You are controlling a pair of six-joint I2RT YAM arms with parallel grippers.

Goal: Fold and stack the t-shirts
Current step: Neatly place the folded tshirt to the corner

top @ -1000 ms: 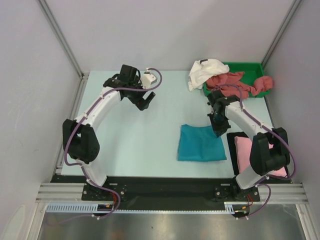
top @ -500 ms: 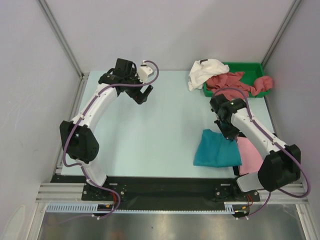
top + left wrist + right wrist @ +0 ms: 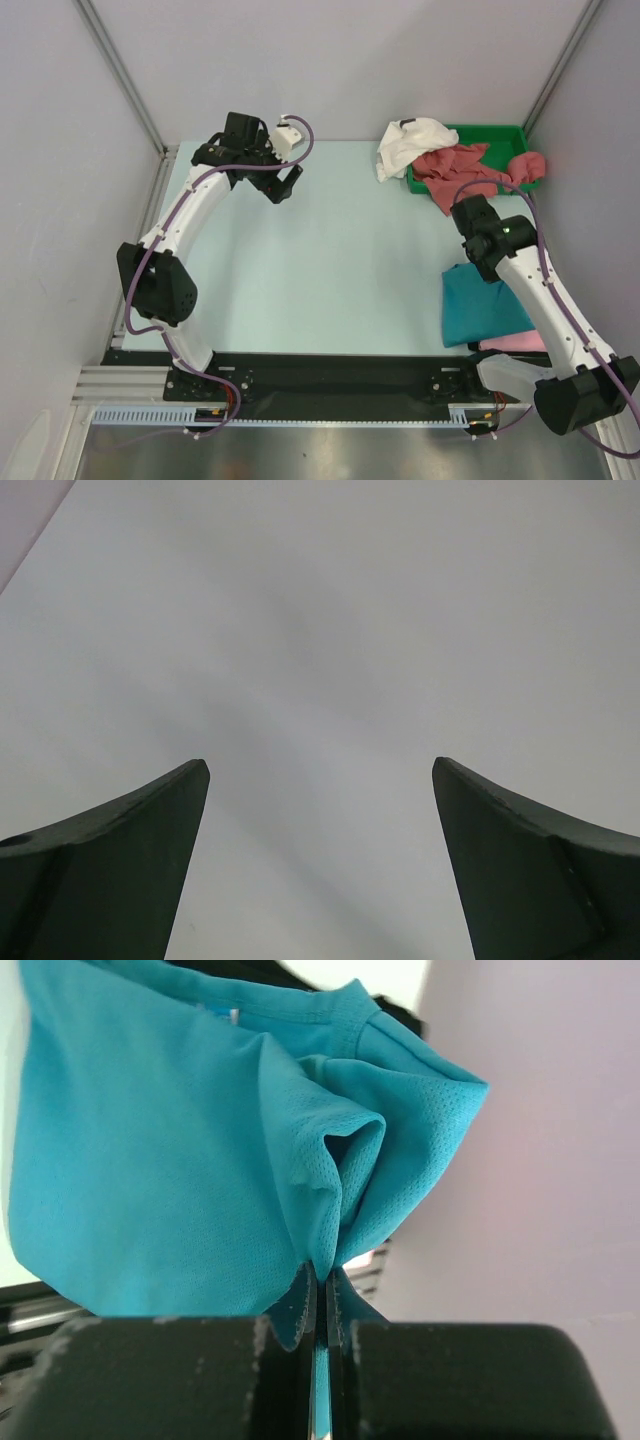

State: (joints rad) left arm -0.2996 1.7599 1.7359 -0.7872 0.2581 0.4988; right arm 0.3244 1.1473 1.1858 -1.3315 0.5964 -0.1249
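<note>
The folded teal-blue t-shirt (image 3: 486,306) hangs bunched from my right gripper (image 3: 478,268), which is shut on a pinch of its cloth (image 3: 170,1160) at the fingertips (image 3: 322,1275). It lies over the light pink t-shirt (image 3: 522,342) at the near right, so only a pink strip shows. A white t-shirt (image 3: 412,143) drapes over the left rim of the green tray (image 3: 500,132). Dusty-red t-shirts (image 3: 470,165) are heaped in the tray. My left gripper (image 3: 284,190) is at the far left, open over bare table with nothing between its fingers (image 3: 150,850).
Metal frame posts and grey walls close in the left, right and far sides. A black t-shirt lies partly hidden under the pink shirt. The black base rail (image 3: 330,372) runs along the near edge.
My right arm has carried the teal-blue t-shirt from the middle of the table to the right, over the pink one. The left arm has drawn back a little toward the far left.
</note>
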